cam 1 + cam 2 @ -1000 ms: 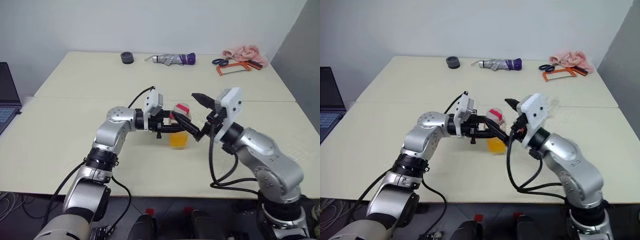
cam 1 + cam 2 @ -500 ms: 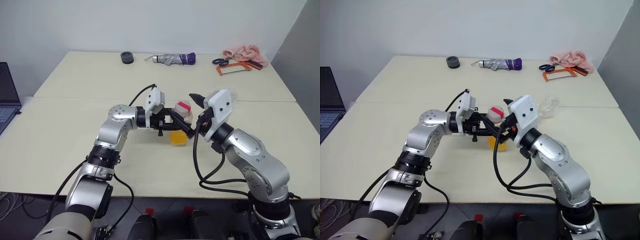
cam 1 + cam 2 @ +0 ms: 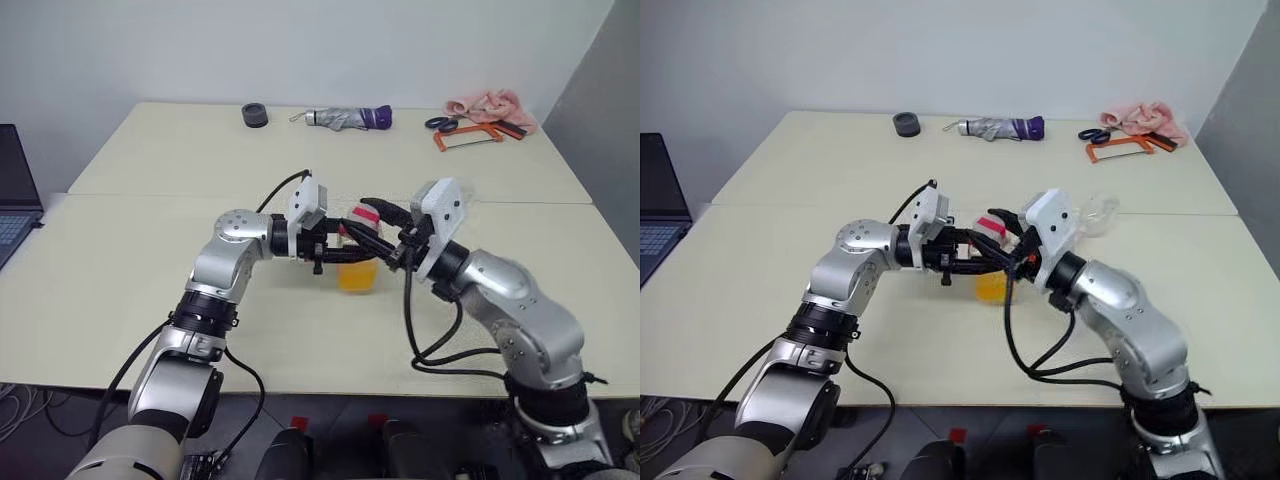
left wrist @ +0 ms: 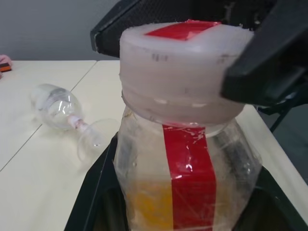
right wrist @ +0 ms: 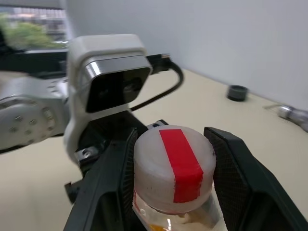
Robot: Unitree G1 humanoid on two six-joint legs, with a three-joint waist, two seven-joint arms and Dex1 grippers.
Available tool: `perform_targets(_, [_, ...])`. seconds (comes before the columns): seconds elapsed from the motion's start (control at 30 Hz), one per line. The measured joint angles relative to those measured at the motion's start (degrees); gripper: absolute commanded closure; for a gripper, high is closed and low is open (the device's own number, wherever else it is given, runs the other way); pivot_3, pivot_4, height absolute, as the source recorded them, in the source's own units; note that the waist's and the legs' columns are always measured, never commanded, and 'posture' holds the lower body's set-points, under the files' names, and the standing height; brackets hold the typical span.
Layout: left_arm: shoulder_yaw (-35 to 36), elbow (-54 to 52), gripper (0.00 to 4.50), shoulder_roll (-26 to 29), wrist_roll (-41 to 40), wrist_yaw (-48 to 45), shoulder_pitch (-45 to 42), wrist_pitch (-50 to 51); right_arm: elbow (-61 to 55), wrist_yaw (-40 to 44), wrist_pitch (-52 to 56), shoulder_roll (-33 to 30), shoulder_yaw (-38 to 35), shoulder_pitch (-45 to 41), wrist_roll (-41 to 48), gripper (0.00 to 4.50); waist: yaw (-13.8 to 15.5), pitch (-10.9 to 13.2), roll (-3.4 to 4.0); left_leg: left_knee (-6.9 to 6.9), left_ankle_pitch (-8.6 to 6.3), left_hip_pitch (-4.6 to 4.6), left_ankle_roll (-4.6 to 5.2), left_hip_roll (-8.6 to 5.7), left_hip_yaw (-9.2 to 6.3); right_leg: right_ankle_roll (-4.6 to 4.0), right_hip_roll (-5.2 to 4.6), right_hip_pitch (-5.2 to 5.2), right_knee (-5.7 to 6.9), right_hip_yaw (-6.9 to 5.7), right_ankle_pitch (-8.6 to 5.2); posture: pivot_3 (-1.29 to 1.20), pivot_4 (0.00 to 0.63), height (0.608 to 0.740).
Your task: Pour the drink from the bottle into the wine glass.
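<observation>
Between my two grippers, over the middle of the desk point(image 3: 120, 290), stands the bottle point(image 3: 358, 262), upright, with the orange drink point(image 3: 357, 277) filling only its lower part. My left gripper point(image 3: 345, 250) reaches in level from the left and is pinched on the bottle's body, its black fingers point(image 4: 94, 192) pressed against both clear sides just below the neck. My right gripper point(image 5: 174, 163) comes in from the opposite side at cap height, its two fingers point(image 5: 240, 183) straddling the pink-and-white cap point(image 5: 173, 168) with the red label strip point(image 4: 188, 183) running over the top; the fingers sit just beside the cap on either side, and I cannot tell whether they are pressing on it or a hair apart.

Beyond the right gripper, on the far side of its wrist, the wine glass point(image 4: 67, 110) lies on its side on the desk, well apart from the bottle.

Far past both grippers, along the desk's back edge, I see a folded umbrella point(image 3: 345, 118), a dark tape roll point(image 3: 254, 115), scissors point(image 3: 440, 124), an orange-framed saw point(image 3: 468, 136) and a pink cloth point(image 3: 488, 104).
</observation>
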Motion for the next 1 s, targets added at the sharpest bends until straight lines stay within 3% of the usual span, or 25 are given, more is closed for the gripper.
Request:
perform_targets(0.07, [0.1, -0.8, 2.68, 0.9, -0.3, -1.5, -0.1, 0.1, 6.3, 10.0, -2.4, -3.6, 0.2, -5.3, 1.3, 2.62, -0.2, 0.0, 0.00, -0.02, -0.01, 0.08, 0.01, 0.05, -0.01, 0.00, 0.06, 0.05, -0.01, -0.01, 0.00, 0.00, 0.150, 0.740])
perform_targets(0.2, [0.4, -0.8, 2.68, 1.0, -0.2, -1.6, -1.2, 0.3, 15.5, 19.9, -3.3, -5.4, 0.5, -12.1, 3.2, 2.62, -0.4, 0.0, 0.02, -0.05, 0.00, 0.08, 0.01, 0.10, -0.08, -0.02, 0.08, 0.04, 0.01, -0.06, 0.00, 0.00, 0.150, 0.740])
perform_targets(0.3, [0.2, -0.7, 2.68, 0.5, -0.1, -1.1, -1.2, 1.1, 15.3, 18.9, -3.7, -5.0, -0.1, -10.8, 2.8, 1.61, -0.3, 0.0, 0.01, -0.04, 0.00, -0.06, 0.00, 0.12, -0.11, -0.01, -0.06, -0.02, -0.01, -0.07, 0.00, 0.00, 0.150, 0.740])
perform_targets(0.43, [1.1, -0.8, 2.68, 0.5, -0.1, 1.1, -1.0, 2.0, 11.4, 12.1, -3.5, -4.5, -3.7, -4.1, 2.0, 0.27, 0.1, 0.0, 0.01, 0.05, 0.01, -0.29, -0.02, 0.11, -0.07, 0.00, -0.30, -0.21, 0.03, -0.01, 0.00, 0.00, 0.150, 0.740])
perform_targets(0.63, [1.7, -0.7, 2.68, -0.1, -0.1, 2.5, -0.7, 2.2, -6.1, -2.8, 3.0, -0.8, -8.7, 3.7, 4.7, 0.23, 0.1, 0.0, 0.01, 0.50, 0.13, -0.89, -0.22, 0.10, -0.13, 0.00, -0.26, -0.79, 0.49, -0.03, 0.00, 0.00, 0.150, 0.740])
perform_targets(0.7, [1.8, 1.1, 2.68, -0.3, 0.1, 2.5, -1.0, 2.1, -11.8, -13.1, 5.1, 5.9, -3.1, 7.5, 0.1, 0.23, -0.2, 0.0, 0.02, 0.57, 0.12, -0.88, -0.22, 0.07, -0.09, 0.00, -0.07, -0.88, 0.71, 0.06, 0.00, 0.00, 0.150, 0.740])
perform_targets(0.8, [1.4, 2.7, 2.68, -1.1, 0.4, 2.4, -1.7, 1.3, -12.4, -20.8, 5.5, 9.9, 2.0, 7.1, -6.0, 0.23, -0.3, 0.0, 0.02, 0.74, 0.12, -0.86, -0.21, 0.01, -0.08, 0.00, -0.02, -0.88, 0.89, 0.06, -0.01, 0.00, 0.150, 0.740])
perform_targets(1.0, [1.4, 5.0, 2.68, -1.6, 1.5, 2.2, -2.9, -0.6, -11.5, -25.7, 5.5, 11.9, 5.1, 6.7, -11.9, 0.23, -0.3, 0.0, 0.02, 0.73, 0.13, -0.84, -0.21, -0.01, -0.07, 0.00, 0.01, -0.87, 0.90, 0.05, 0.00, 0.00, 0.150, 0.740])
